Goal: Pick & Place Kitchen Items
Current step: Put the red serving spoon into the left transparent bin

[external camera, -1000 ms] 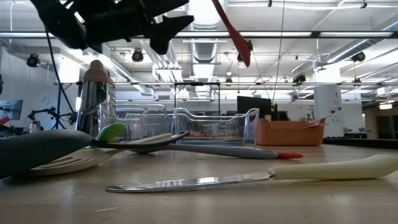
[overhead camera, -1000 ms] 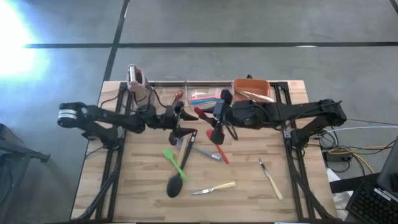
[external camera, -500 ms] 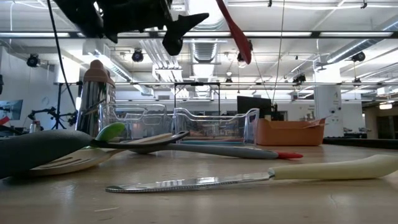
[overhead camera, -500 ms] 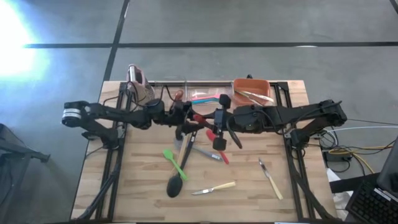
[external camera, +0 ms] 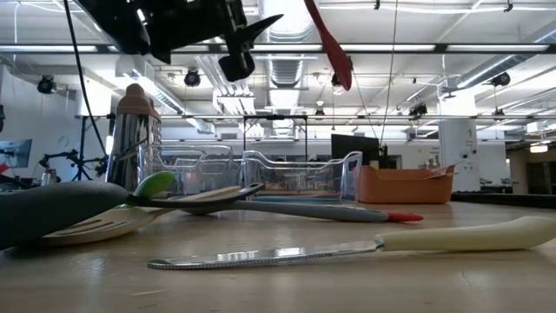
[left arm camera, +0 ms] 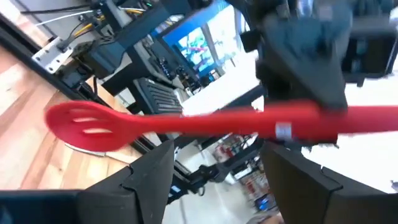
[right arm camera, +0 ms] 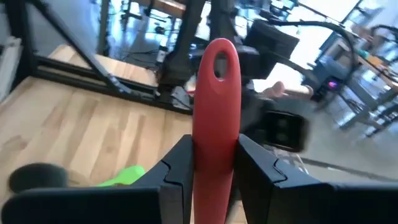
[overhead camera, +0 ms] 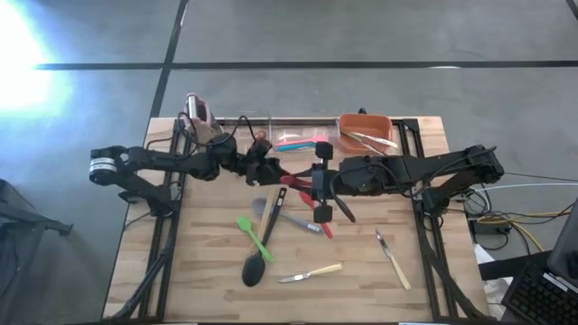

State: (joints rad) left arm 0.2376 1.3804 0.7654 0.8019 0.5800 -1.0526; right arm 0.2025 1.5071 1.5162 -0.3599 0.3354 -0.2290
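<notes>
A: What is hard to make out here?

B: In the low view both arms are cut off at the top edge, and only the red spatula (external camera: 328,42) hangs clear below them. The clear bin (overhead camera: 271,126) at twelve o'clock holds pink and blue utensils whose shapes blur together.

A: And the arms?

B: Both reach level toward the table's middle. The right gripper (overhead camera: 318,187) pinches the red spatula's handle between its fingers (right arm camera: 175,177) — the holed end points toward nine o'clock. The left gripper (overhead camera: 271,169) hangs just beside that end with its fingers (left arm camera: 149,180) spread, touching nothing.

A: The rest of the utensils?

B: On the table (overhead camera: 199,271) toward six o'clock lie the green spoon (overhead camera: 254,236), black ladle (overhead camera: 256,267), wooden spatula (overhead camera: 262,215) and two pale-handled knives (overhead camera: 310,273).
</notes>
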